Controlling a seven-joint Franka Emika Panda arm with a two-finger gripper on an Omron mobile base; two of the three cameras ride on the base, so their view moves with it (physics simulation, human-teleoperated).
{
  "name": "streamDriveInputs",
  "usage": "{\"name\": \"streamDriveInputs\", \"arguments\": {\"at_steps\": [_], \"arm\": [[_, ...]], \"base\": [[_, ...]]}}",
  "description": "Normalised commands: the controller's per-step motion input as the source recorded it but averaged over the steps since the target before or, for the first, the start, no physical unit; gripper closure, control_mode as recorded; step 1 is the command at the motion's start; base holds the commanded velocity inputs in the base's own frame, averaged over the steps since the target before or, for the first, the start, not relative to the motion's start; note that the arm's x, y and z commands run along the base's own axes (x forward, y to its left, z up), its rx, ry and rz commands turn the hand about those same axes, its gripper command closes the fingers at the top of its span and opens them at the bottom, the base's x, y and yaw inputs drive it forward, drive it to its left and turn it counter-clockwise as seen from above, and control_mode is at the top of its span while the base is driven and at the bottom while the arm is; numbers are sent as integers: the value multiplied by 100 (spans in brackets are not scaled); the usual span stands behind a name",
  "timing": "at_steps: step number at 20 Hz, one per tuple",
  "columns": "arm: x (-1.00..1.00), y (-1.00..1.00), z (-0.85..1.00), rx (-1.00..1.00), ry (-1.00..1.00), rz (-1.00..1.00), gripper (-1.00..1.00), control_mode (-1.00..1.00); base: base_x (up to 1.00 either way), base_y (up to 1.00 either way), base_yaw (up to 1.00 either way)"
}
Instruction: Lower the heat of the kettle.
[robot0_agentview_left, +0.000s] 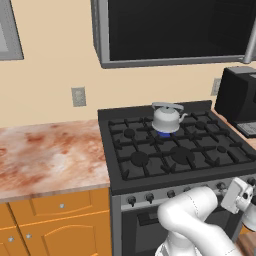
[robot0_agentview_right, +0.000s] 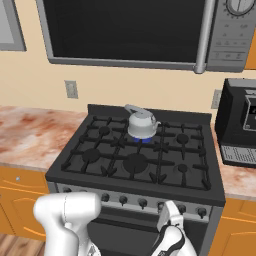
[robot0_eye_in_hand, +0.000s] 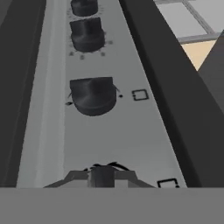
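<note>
The arm (robot0_agentview_left: 192, 220) is glossy white, built of fat rounded tube segments with smooth bulging elbows. Behind the gripper (robot0_agentview_right: 167, 235), the wrist (robot0_agentview_left: 235, 195) is a boxy white block, with dark bands at the joints. Both fingertips are small and dark.

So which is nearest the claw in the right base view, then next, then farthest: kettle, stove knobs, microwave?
1. Stove knobs, just above the claw, on the front.
2. Kettle, on a back burner.
3. Microwave, high on the wall behind.
</note>
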Motion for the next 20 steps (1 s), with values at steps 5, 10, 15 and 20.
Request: {"name": "streamDriveInputs", "arguments": {"at_steps": [5,10,15,20], "arm": [[0,-1,15,21,9,0,100,-100],[0,0,13,20,3,0,100,-100],[0,-1,18,20,0,0,100,-100],[0,-1,23,21,0,-1,100,-100]], "base": [[0,0,0],[0,0,0],[0,0,0],[0,0,0]]}}
